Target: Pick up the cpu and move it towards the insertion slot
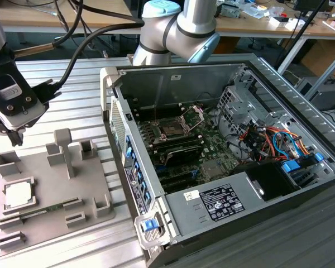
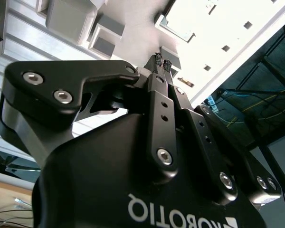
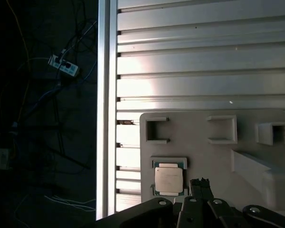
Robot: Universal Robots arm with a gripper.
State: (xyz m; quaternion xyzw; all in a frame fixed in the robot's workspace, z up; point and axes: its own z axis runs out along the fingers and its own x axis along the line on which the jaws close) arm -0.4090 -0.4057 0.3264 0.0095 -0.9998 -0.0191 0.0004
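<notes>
While the cpu (image 3: 169, 180) sits in its grey tray (image 3: 204, 156), the gripper (image 2: 162, 61) hangs above that tray. Jaws pinched together (holding nothing).

Robotics lab indicated: a robot arm (image 1: 178, 28) is seen over a slotted aluminium counter (image 1: 84, 111); an opened computer case (image 1: 301, 95) and grey parts fixture (image 1: 44, 184) are set on it; a cluttered wooden counter (image 1: 240, 25) is noted behind.

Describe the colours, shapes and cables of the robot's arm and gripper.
The arm is silver-grey tubing with pale blue joint caps. Black cables run to its wrist. The gripper is black, with bolted linkage fingers, silver screw heads and white lettering.
</notes>
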